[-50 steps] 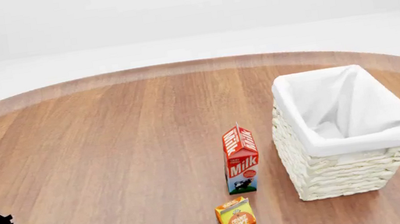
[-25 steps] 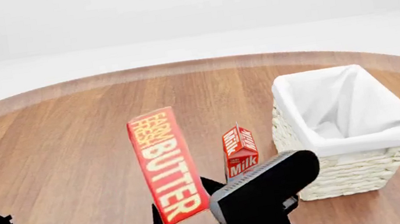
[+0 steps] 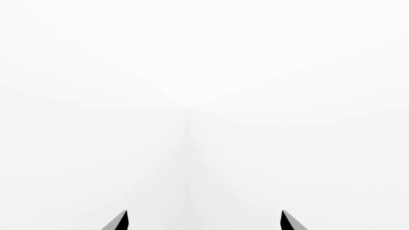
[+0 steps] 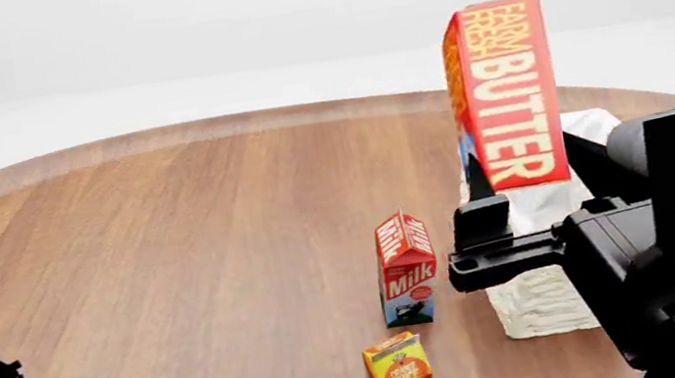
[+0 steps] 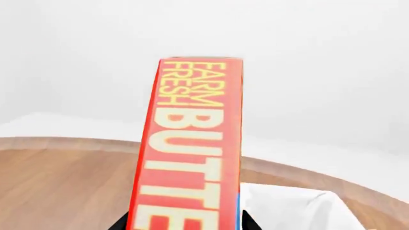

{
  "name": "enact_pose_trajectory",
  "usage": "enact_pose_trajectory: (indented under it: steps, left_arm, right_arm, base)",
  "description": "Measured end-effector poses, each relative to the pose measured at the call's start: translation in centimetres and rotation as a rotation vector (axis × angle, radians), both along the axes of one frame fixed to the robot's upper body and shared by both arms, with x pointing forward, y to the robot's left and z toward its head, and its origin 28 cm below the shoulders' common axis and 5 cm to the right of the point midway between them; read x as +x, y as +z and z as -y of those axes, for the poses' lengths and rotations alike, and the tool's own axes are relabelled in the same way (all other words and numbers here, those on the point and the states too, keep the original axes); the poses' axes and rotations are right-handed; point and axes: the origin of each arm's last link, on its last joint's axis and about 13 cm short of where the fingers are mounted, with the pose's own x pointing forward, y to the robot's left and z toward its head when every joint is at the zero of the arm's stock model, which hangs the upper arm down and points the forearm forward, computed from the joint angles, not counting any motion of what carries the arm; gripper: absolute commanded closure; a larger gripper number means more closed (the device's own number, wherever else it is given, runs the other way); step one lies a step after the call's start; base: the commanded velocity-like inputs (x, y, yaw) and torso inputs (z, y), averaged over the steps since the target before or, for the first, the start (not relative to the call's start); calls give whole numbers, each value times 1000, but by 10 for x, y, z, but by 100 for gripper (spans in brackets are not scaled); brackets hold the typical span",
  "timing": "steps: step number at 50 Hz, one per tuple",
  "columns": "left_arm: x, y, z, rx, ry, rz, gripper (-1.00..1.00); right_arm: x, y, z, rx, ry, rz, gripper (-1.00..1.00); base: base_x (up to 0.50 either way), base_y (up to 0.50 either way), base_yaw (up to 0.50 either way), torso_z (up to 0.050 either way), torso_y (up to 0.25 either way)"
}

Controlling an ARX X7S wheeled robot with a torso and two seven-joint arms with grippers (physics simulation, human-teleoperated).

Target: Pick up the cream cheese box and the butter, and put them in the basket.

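Head view: butter (image 4: pixel 505 91) held upright, lifted off surface (image 4: pixel 187 250), gripped at its lower end by right claw (image 4: pixel 501 225), in front of basket (image 4: pixel 542 304) at right, mostly hidden behind arm. Milk carton (image 4: pixel 407 268) and juice carton (image 4: pixel 398 375) standing left of basket. Left claw (image 3: pixel 203 221) seen spread apart, nothing held, only white background. Cream cheese box not spotted.
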Motion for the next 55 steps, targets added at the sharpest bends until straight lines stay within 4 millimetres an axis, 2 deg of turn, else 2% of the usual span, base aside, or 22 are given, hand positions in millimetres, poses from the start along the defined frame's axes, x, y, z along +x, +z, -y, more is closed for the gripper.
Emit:
enact_pose_trajectory:
  steps: [9, 19, 41, 49, 55]
  left_arm:
    - [0, 1, 3, 6, -14, 0, -100]
    - [0, 3, 8, 24, -48, -10, -100]
    - [1, 4, 16, 57, -95, -29, -100]
    - [2, 2, 18, 63, -105, -40, -100]
    - [3, 1, 21, 69, -116, -48, -100]
  right_arm:
    - [20, 13, 30, -89, -115, 38, 100]
    - [50, 27, 54, -161, -167, 42, 100]
    - [131, 69, 93, -207, -122, -110, 100]
    - [158, 74, 109, -220, -143, -174, 100]
    - [172, 72, 117, -231, -152, -224, 100]
  base:
    - [0, 0, 0, 0, 1]
    - [0, 0, 0, 1, 1]
    - [0, 0, 0, 0, 1]
    - [0, 0, 0, 0, 3]
    - [0, 0, 0, 0, 2]
